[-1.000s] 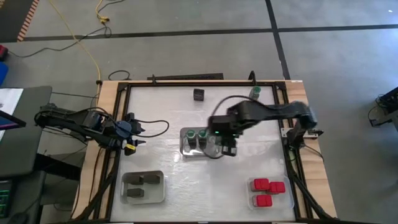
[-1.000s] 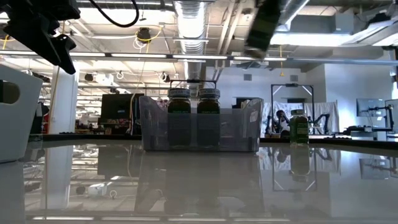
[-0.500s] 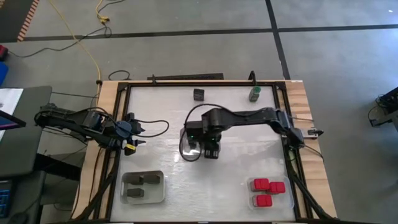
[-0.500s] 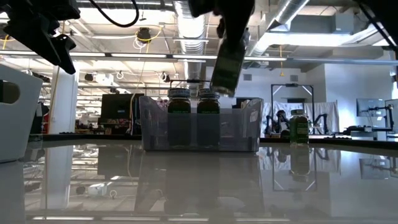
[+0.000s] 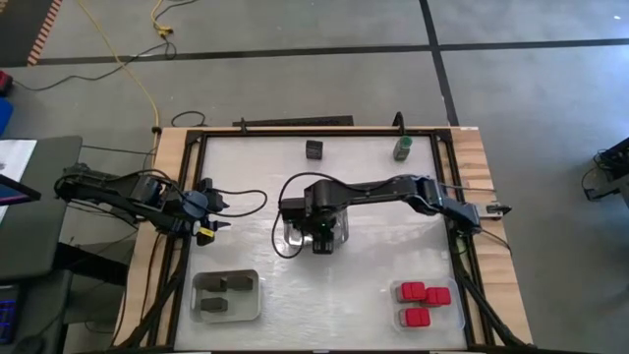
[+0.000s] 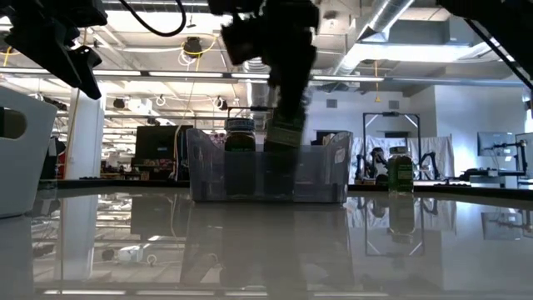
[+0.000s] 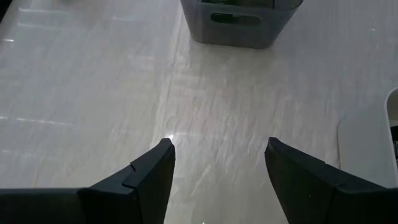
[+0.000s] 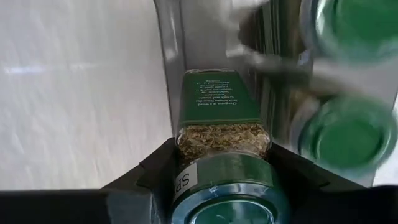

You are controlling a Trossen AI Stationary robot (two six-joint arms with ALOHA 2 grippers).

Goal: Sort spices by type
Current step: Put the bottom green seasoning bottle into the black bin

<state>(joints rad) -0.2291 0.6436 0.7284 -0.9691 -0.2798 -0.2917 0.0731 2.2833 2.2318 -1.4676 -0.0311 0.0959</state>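
My right gripper [image 5: 319,234] hangs over the clear tray [image 5: 291,228] at the table's middle, shut on a green-lidded spice jar [image 8: 221,112]. In the low view the jar [image 6: 286,125] is tilted, its lower end at the tray's rim [image 6: 266,132]. Two more green-lidded jars [image 8: 342,134] stand in the tray; one shows in the low view [image 6: 240,136]. Another green-lidded jar [image 5: 402,147] and a dark box [image 5: 314,148] stand near the far edge. My left gripper [image 5: 211,211] waits open at the table's left edge. My right gripper pinches the jar between its two fingers just below the green lid [image 8: 221,149], one finger [image 8: 155,171] on each side. The fingers come from above, pointing down. The jar hangs below them, lid up and slightly tilted, its bottom end [image 6: 283,143] dipping into the tray.
A grey tray [image 5: 226,295] with dark rectangular containers sits near the front left; it shows at the low view's left edge [image 6: 17,150]. A tray [image 5: 425,305] with red-topped containers sits near the front right. Bare table lies between them.
My right gripper has carried the green-lidded jar toward the table's left edge and down, from beside the clear tray to over it. The jar's lower end now dips past the tray's rim.
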